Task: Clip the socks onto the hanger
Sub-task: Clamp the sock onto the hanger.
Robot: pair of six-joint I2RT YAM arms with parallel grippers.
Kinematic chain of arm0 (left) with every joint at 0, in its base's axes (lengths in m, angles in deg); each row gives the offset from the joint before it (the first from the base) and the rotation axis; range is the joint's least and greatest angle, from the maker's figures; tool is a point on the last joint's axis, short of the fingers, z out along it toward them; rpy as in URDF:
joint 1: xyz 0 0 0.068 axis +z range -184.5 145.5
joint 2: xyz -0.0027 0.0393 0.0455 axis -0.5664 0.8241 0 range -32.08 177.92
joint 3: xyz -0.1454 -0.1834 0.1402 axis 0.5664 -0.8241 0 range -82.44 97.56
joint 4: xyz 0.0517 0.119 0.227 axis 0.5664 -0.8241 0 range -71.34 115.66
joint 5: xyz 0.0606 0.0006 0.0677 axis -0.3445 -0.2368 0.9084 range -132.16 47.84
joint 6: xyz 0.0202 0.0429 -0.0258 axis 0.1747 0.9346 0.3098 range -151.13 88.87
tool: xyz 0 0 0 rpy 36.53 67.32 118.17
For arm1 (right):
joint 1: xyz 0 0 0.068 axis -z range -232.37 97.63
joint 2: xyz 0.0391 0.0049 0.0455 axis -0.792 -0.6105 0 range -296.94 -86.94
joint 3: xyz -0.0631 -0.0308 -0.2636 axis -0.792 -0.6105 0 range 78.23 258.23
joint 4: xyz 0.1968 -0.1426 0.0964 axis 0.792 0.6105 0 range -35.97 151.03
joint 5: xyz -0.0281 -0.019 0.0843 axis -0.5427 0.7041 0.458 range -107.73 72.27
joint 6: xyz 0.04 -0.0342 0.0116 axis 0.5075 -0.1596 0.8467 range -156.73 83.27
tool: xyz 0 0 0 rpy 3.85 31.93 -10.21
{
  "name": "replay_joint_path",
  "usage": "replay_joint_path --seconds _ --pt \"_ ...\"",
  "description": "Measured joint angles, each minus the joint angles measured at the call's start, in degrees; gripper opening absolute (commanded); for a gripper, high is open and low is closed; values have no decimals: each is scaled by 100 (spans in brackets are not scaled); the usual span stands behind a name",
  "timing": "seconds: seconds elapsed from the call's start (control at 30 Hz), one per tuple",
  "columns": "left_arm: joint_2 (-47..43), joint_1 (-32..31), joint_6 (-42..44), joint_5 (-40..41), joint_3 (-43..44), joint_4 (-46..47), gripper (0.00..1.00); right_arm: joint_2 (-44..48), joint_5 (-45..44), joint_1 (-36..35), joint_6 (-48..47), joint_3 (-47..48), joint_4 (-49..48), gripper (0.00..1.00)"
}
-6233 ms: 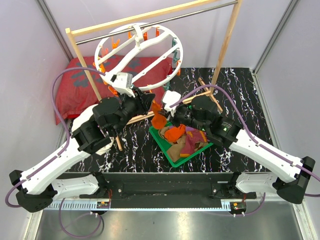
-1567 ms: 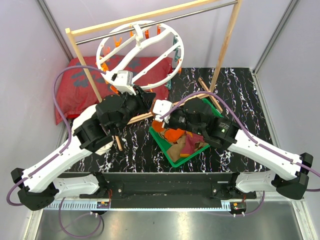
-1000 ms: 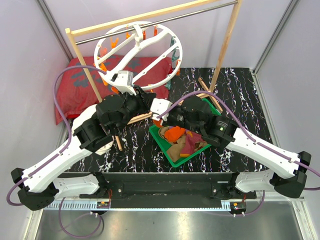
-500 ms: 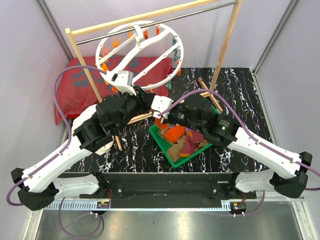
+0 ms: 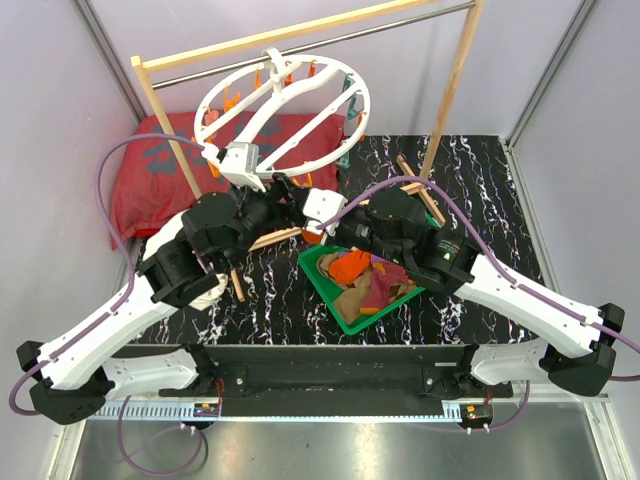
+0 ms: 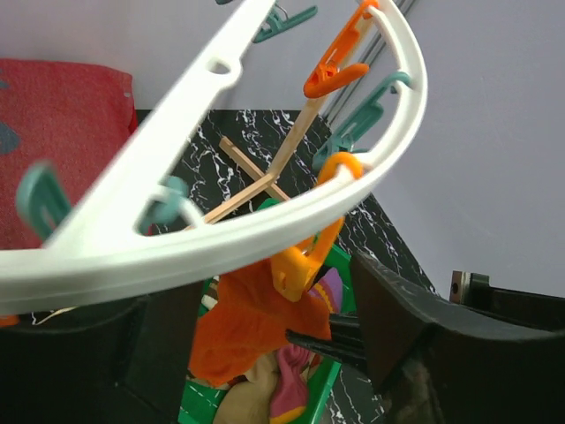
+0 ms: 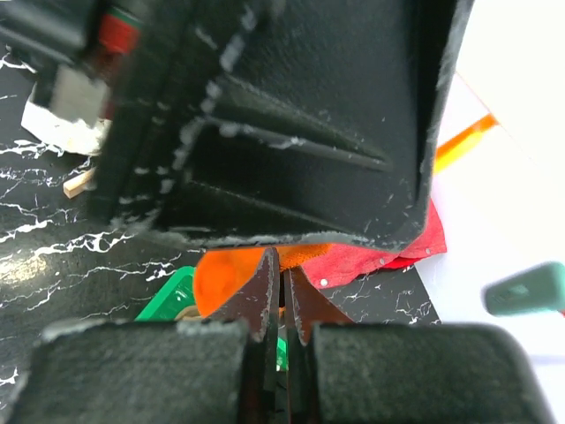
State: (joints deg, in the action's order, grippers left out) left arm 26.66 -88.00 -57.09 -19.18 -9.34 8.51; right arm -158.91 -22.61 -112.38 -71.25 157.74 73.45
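Observation:
The white ring hanger (image 5: 283, 108) hangs from the rack bar, and its rim (image 6: 265, 230) runs across the left wrist view. An orange clip (image 6: 305, 261) on that rim sits on the top of an orange sock (image 6: 243, 331). My left gripper (image 6: 274, 309) stands open with its jaws wide on either side of the clip, just below the ring (image 5: 287, 195). My right gripper (image 7: 282, 278) is shut on the orange sock's (image 7: 225, 278) edge beside the clip (image 5: 311, 228). More socks (image 5: 368, 282) lie in the green tray (image 5: 345, 318).
A red cushion (image 5: 150, 185) lies at the back left. The wooden rack's posts (image 5: 455, 80) and its crossed base (image 5: 415, 190) stand behind the tray. Teal clips (image 6: 353, 124) hang from the ring. The left finger (image 7: 291, 132) fills the right wrist view.
My left gripper has opened off the orange clip and the hanger has tilted slightly. The right gripper stays shut on the orange sock at the clip.

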Motion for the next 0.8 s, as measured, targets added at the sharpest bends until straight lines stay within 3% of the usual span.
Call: replay_joint_path --seconds 0.03,0.13,0.3,0.53,0.6,0.77,0.8 --pt "-24 0 -20 -9 0 0 87 0 0 0 11 0 -22 2" --pt "-101 0 -44 -44 -2 0 94 0 -2 0 42 0 -79 4" --pt "-271 0 -66 -120 -13 -52 99 7 -4 0 120 -24 -232 8" --pt "-780 0 -98 -365 -109 -249 99 52 -24 0 304 -225 -487 31" --pt "-955 0 -105 -372 -162 -308 98 68 -26 0 372 -278 -538 42" --pt "-1294 2 -105 -310 -317 -422 92 111 -26 0 632 -387 -699 57" --pt "-1342 2 -103 -284 -350 -426 91 136 -28 0 693 -424 -741 64"
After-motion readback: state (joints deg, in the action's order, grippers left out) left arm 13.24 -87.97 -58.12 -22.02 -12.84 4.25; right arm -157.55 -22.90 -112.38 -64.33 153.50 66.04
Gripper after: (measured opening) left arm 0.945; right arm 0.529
